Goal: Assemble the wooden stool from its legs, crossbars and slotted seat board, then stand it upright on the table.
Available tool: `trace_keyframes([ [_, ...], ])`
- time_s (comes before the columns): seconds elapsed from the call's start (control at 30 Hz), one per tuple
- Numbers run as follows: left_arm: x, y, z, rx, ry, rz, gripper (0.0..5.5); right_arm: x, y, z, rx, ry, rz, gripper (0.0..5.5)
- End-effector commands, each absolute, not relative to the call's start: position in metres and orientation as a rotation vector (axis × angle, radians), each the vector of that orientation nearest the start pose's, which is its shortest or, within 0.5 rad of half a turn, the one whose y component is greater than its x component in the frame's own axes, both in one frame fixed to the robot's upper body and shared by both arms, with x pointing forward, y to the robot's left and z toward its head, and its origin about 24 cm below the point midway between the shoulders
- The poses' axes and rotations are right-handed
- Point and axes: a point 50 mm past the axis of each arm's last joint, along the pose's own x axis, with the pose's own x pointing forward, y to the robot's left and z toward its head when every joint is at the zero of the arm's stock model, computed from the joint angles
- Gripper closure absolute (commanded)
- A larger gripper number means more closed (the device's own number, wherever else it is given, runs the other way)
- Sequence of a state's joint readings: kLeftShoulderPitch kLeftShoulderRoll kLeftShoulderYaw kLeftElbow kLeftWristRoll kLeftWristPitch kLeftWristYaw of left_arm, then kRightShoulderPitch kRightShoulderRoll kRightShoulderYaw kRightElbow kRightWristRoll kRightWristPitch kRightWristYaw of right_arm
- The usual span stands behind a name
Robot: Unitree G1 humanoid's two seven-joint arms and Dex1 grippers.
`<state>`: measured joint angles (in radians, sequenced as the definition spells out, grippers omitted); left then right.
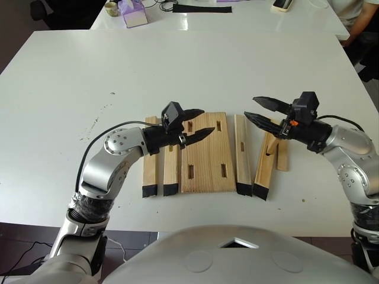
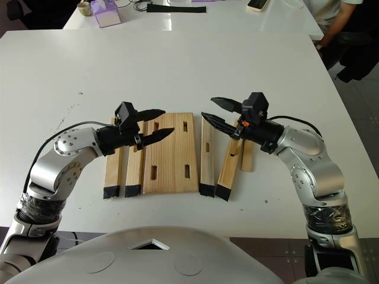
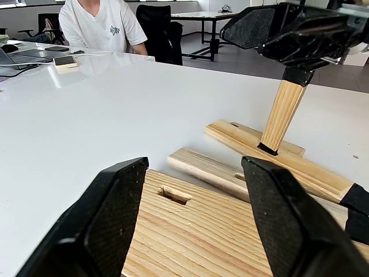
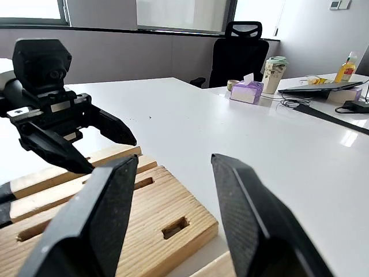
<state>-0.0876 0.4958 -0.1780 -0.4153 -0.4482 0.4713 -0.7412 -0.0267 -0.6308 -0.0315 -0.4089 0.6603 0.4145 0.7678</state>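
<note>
The slotted seat board (image 1: 204,155) lies flat near the table's front edge. Two legs (image 1: 151,168) lie side by side at its left, and two more (image 1: 241,158) at its right. From the slot of the outermost right leg (image 1: 265,173) a short crossbar (image 1: 273,144) sticks up at a tilt, and another short piece (image 1: 283,158) lies beside it. My left gripper (image 1: 206,120) hovers open just over the board's far left corner. Over the right legs my right gripper (image 1: 250,106) is open and holds nothing; the crossbar's top sits under its body.
The white table (image 1: 189,65) stretches bare beyond the parts. A second table behind carries a tissue box (image 1: 134,13), a cup (image 1: 111,8) and a phone (image 1: 282,5). A seated person (image 3: 101,26) is at the far right.
</note>
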Motion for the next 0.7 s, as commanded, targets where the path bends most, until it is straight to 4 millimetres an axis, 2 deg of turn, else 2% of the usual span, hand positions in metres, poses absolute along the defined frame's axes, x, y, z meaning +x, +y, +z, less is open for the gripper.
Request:
trace_keyframes([
  [0.03, 0.227, 0.127, 0.105, 0.069, 0.120, -1.054, 2.49, 0.226, -0.168, 0.179, 0.064, -0.087, 1.062, 3.15],
  [0.1, 0.227, 0.129, 0.104, 0.067, 0.117, -1.035, 2.49, 0.215, -0.164, 0.195, 0.132, -0.095, 1.146, 3.15],
  [0.17, 0.228, 0.131, 0.103, 0.066, 0.115, -1.015, 2.49, 0.202, -0.162, 0.196, 0.147, -0.032, 1.228, 3.15],
  [0.37, 0.229, 0.136, 0.105, 0.060, 0.103, -0.966, 2.49, 0.172, -0.178, 0.157, 0.071, 0.296, 1.326, 3.15],
  [0.53, 0.229, 0.136, 0.104, 0.061, 0.105, -0.962, 2.49, 0.154, -0.183, 0.131, 0.014, 0.450, 1.394, 3.15],
  [0.7, 0.230, 0.136, 0.105, 0.065, 0.107, -0.974, 2.49, 0.144, -0.186, 0.102, -0.073, 0.542, 1.398, 3.15],
])
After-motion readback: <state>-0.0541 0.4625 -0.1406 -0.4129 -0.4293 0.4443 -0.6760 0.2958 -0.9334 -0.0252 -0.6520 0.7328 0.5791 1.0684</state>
